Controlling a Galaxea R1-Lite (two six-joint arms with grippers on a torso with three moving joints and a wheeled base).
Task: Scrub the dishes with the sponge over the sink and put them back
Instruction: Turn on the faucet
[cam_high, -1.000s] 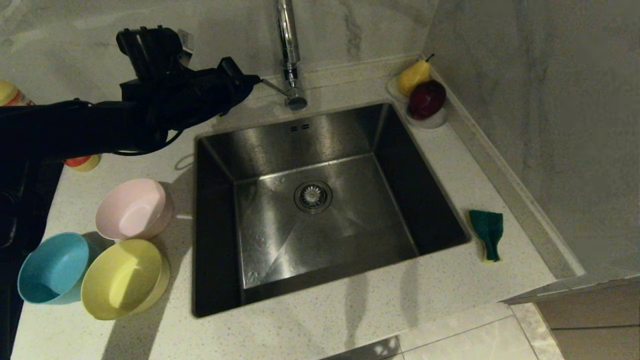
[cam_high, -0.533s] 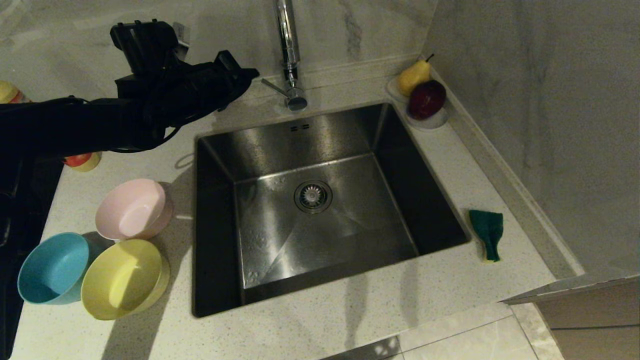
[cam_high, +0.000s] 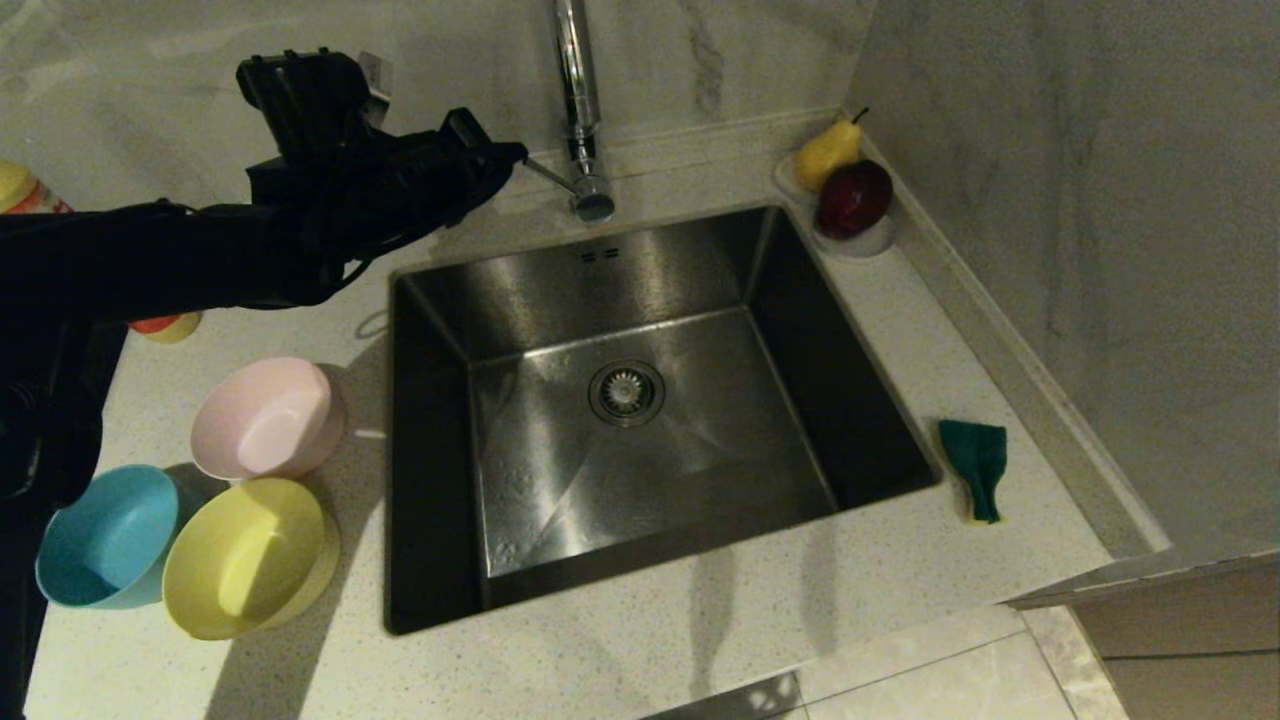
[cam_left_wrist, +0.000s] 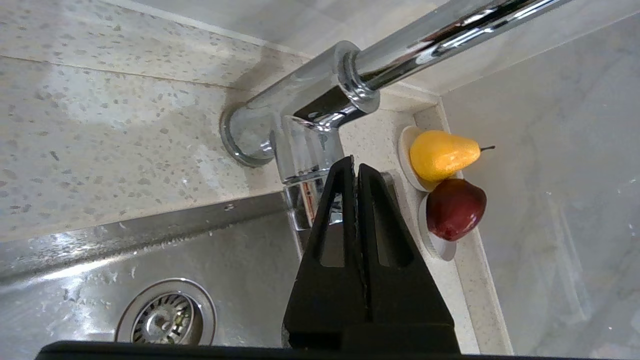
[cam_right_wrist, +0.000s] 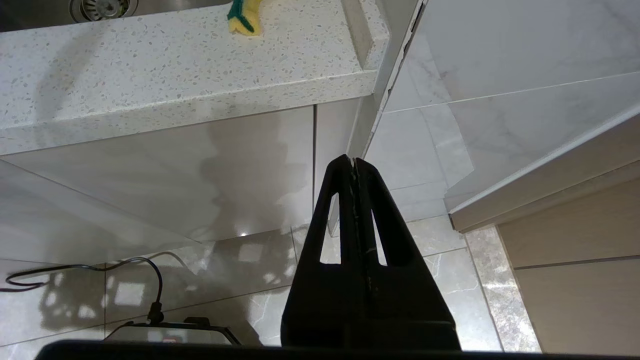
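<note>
The speckled bench (cam_high: 700, 640) runs into a marble wall corner, with the sink (cam_high: 640, 420) set square in its middle. My left claw (cam_left_wrist: 355, 167), fingers pressed together and holding nothing, hangs just beside the tap (cam_high: 578, 110) lever at the sink's rear edge. My right claw (cam_right_wrist: 352, 162), also closed, sits parked below the bench front. Pink bowl (cam_high: 265, 418), blue bowl (cam_high: 105, 538) and yellow bowl (cam_high: 248, 558) cluster left of the sink; the sponge (cam_high: 975, 465) lies on the right strip, near the sink rim.

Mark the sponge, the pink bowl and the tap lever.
sponge (cam_high: 975, 462), head view, on its green scouring side.
pink bowl (cam_high: 262, 418), head view, on its inside.
tap lever (cam_high: 548, 173), head view, midway along the thin handle.
</note>
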